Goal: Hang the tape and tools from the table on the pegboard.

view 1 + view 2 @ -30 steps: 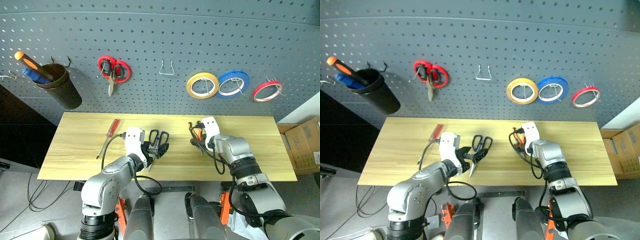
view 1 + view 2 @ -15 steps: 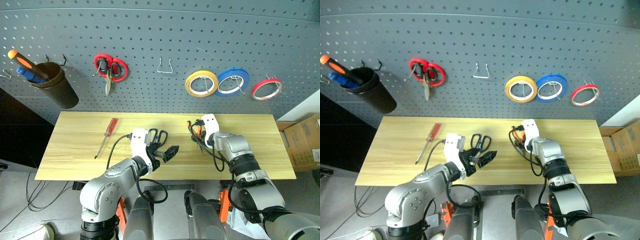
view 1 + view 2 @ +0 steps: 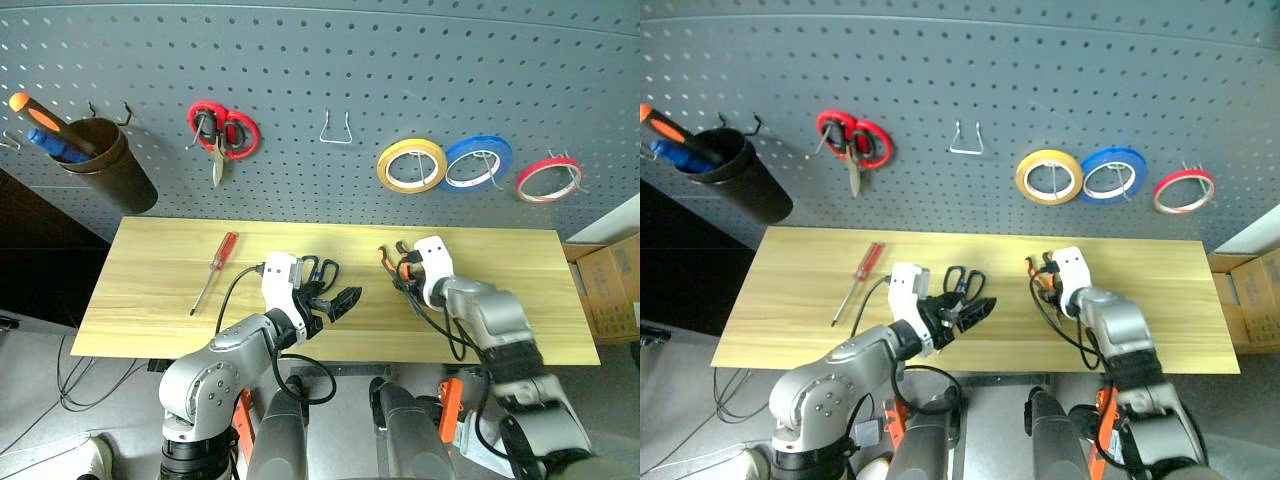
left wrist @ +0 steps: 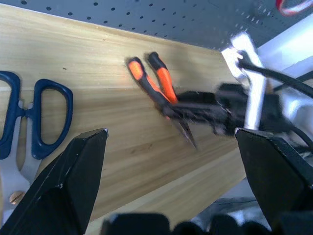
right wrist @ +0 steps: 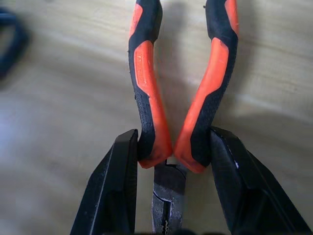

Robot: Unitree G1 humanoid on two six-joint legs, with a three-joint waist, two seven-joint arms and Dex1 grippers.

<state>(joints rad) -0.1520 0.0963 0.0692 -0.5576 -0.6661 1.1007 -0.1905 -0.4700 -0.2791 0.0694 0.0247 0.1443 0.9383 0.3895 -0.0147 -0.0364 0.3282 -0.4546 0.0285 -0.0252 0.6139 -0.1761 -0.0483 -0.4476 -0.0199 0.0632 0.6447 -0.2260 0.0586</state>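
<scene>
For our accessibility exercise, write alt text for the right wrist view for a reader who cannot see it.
Two black gripper fingers close against the orange-and-black handles of a pair of pliers, one finger outside each handle near the pivot. The pliers are over a light wooden table, handles pointing away from the camera.

grainy matt wood table (image 3: 150, 290); pliers (image 5: 181, 98) with matt rubbery grips, dull metal head.
</scene>
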